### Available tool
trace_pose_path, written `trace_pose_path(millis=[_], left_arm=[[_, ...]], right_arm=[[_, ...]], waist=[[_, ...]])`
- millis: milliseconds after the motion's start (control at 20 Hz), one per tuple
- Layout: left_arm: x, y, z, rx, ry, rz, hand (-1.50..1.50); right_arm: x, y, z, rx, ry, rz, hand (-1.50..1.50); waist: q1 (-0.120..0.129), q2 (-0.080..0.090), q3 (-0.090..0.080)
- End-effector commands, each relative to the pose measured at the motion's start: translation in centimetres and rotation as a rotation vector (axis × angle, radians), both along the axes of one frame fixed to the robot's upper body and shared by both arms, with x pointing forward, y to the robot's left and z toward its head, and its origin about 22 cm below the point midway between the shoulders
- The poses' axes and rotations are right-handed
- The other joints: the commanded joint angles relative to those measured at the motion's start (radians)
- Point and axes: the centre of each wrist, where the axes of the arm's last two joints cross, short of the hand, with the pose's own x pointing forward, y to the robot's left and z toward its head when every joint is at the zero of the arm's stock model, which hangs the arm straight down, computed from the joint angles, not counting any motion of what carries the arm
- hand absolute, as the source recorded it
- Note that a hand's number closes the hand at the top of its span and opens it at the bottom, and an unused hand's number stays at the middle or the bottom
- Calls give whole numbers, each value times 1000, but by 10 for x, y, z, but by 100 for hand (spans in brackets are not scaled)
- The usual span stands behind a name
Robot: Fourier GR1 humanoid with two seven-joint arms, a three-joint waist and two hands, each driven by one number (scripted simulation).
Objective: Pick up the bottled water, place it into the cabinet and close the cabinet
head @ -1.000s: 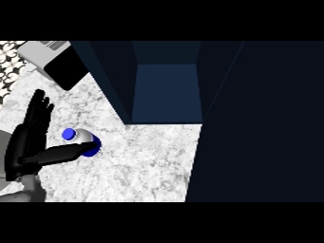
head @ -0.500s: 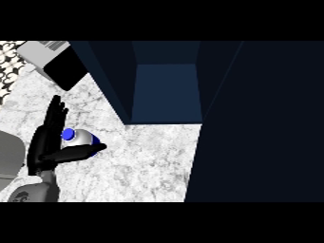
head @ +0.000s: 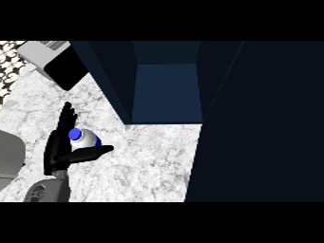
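Fingers beside upright bottled water, cap up

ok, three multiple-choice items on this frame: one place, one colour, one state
1. Where is the bottled water?
A) on the counter, left of the cabinet
B) inside the cabinet
C) right of the cabinet

2. What colour is the cap?
A) red
B) blue
C) green

3. What state is the cabinet in?
A) open
B) shut
C) half shut

Answers:
1 A: it stands on the marble beside the left hand.
2 B: the top shows blue against the pale body.
3 A: its blue inside is in plain view.
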Motion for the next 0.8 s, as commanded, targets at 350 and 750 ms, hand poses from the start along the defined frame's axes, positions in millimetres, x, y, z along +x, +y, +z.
trace_pose_path(millis=[350,750], left_arm=[[-11,14,-42,29,15,55,-150],[-23,20,-62,-31,-2,41,-150]], right_arm=[[-27,-8,21,-14,-58,-18,-150],[-14,-8,11,-44,-62,-7,-150]], waist=[[0,-1,0],[5,0,1]])
